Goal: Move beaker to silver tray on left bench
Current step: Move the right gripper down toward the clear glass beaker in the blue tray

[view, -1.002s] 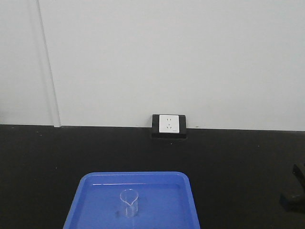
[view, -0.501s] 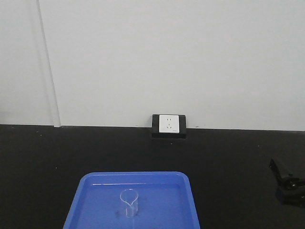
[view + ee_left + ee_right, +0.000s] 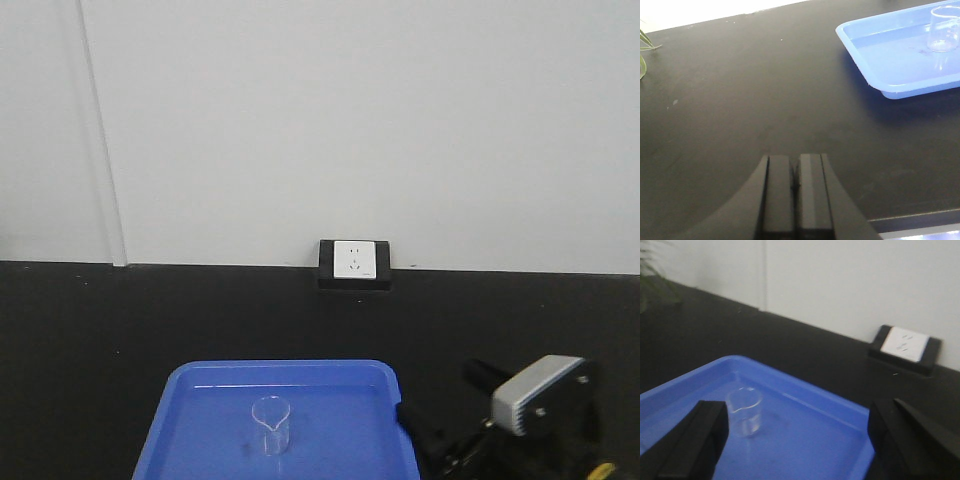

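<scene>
The beaker (image 3: 270, 425) is a short clear glass cylinder standing upright in a blue tray (image 3: 285, 367) on the black bench. My right gripper (image 3: 445, 400) hovers just right of the tray's right rim. In the right wrist view that gripper (image 3: 799, 407) is wide open and empty. There the beaker (image 3: 745, 411) stands just beyond its left finger (image 3: 700, 435), apart from it. My left gripper (image 3: 795, 165) is shut on nothing, low over bare bench, with the beaker (image 3: 943, 30) far off to its upper right. The silver tray is out of view.
A black-framed white wall socket (image 3: 354, 262) sits where the bench meets the white wall. Green plant leaves (image 3: 644, 45) poke in at the left wrist view's left edge. The bench's front edge (image 3: 920, 220) runs close beside the left gripper.
My right arm has swung in from the far right edge of the front view toward the blue tray. The beaker and tray have not moved.
</scene>
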You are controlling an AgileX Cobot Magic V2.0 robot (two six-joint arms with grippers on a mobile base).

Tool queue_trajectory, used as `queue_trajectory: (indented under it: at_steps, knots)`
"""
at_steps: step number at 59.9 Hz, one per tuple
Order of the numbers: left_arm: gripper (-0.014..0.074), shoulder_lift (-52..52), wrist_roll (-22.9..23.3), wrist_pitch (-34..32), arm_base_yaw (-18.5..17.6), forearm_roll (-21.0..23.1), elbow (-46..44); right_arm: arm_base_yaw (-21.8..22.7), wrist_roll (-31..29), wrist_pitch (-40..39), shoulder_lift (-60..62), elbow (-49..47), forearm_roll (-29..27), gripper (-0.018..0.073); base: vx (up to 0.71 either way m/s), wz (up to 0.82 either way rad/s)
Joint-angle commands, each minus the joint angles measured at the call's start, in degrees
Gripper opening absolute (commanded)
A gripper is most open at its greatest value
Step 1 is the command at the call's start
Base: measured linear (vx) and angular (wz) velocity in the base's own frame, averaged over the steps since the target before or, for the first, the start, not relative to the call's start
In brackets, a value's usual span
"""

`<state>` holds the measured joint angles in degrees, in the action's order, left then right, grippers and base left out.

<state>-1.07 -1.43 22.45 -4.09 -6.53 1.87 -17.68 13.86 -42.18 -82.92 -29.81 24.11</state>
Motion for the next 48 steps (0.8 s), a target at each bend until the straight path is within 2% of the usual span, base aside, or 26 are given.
queue_trajectory:
  at_steps: [1, 9, 21, 34, 48]
  knots:
    - [0.0001, -0.4, 0.11, -4.71, -0.2, 0.03, 1.14, -4.52, -0.06, -5.15, -3.88, -3.95, -0.57, 0.0604, 0.0, 0.0]
    - [0.0001, -0.4, 0.11, -4.71, -0.2, 0.03, 1.14, -9.61, 1.45, -5.15, -13.83, -10.08, -3.05, 0.0603, 0.0, 0.0]
    - [0.0001, -0.4, 0.11, -4.71, -0.2, 0.03, 1.14, -14.29, 1.87, -5.15, -25.74, -19.09, -3.9, 0.06, 0.0, 0.0]
    - [0.0001, -0.4, 0.11, -4.71, -0.2, 0.03, 1.14, -14.77, 5.27, -0.21, -34.83, -29.59, -4.23, 0.0595, 0.0, 0.0]
    - [0.0001, -0.4, 0.11, -4.71, -0.2, 0.03, 1.14, -14.77, 5.33, 4.02, -40.34, -38.27, -5.17, 0.0594, 0.0, 0.0]
